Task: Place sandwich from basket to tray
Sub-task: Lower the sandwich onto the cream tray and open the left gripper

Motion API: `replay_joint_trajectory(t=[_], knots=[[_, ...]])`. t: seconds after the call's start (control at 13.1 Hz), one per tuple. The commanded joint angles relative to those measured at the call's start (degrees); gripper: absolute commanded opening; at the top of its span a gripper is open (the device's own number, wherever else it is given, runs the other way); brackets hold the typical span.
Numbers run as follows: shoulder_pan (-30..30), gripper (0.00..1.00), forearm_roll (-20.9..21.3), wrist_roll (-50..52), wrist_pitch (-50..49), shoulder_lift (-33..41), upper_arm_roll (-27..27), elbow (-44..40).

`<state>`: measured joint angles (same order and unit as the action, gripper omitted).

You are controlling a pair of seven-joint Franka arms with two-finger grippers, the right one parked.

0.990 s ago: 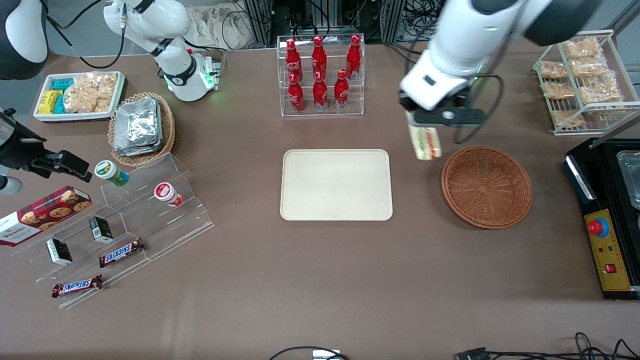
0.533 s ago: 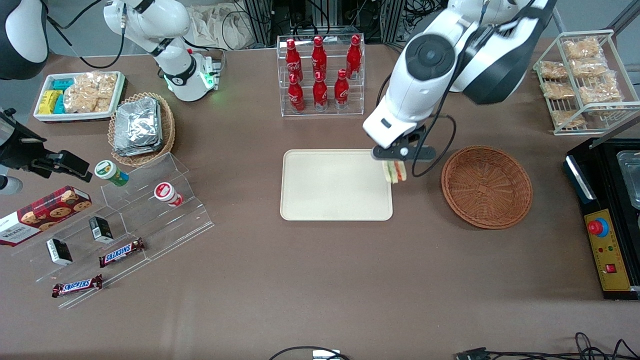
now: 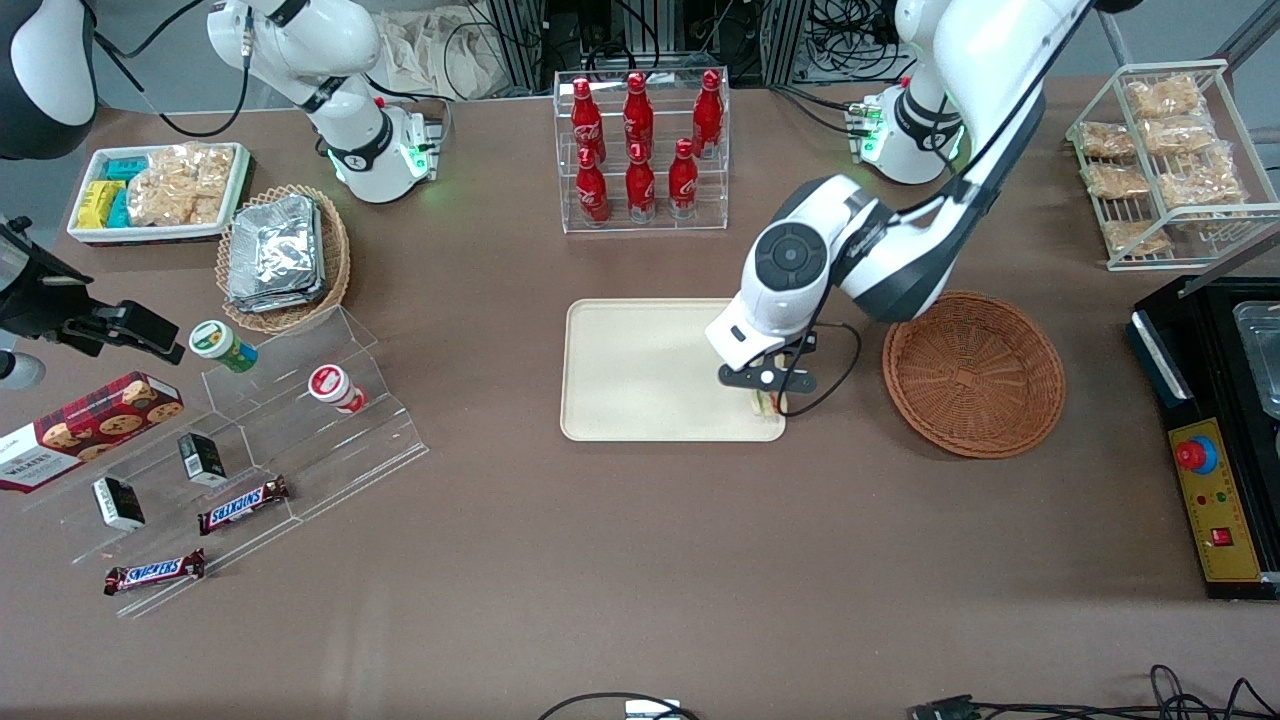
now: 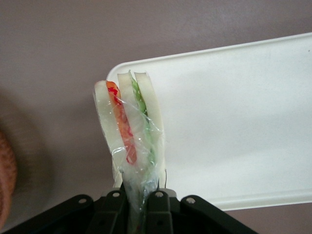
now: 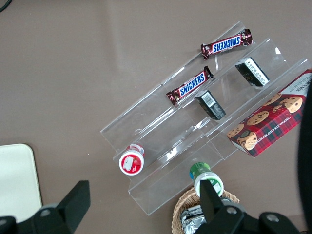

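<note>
Front view is showing the hand clamping the sandwich, having swung away from the basket and lowered — now hovering at the tray corner nearest the basket, release seemingly imminent.

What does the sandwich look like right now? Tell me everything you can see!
The sandwich is a small wedge of pale bread slices with a red-orange layer and a green layer between them, wrapped in crinkly clear film. It is held on edge, pinched at one end by the gripper, whose black fingers are shut on it. It hovers over the corner of the cream tray that is nearest the brown wicker basket, with one bread slice overhanging the tray's rim.
</note>
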<state>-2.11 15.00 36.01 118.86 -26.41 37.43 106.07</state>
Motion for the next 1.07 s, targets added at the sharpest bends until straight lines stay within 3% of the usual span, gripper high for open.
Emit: replay_joint_trajectory(t=[0.0, 0.23, 0.38, 0.46, 0.53, 0.61, 0.99], knots=[[-0.3, 0.09, 1.5, 1.7, 4.5, -2.8, 0.8, 1.1], [-0.3, 0.11, 1.5, 1.7, 8.2, -3.3, 0.6, 3.5], [-0.2, 0.18, 1.6, 1.7, 8.8, -3.5, 0.5, 4.2], [-0.1, 0.33, 1.6, 1.7, 8.8, -3.5, 0.5, 4.3], [-0.1, 0.71, 1.6, 1.7, 8.8, -3.5, 0.5, 4.3], [0.0, 0.99, 1.6, 1.7, 8.8, -3.5, 0.5, 4.3], [0.6, 1.0, 1.3, 1.5, 4.7, -1.5, 0.5, 3.4]])
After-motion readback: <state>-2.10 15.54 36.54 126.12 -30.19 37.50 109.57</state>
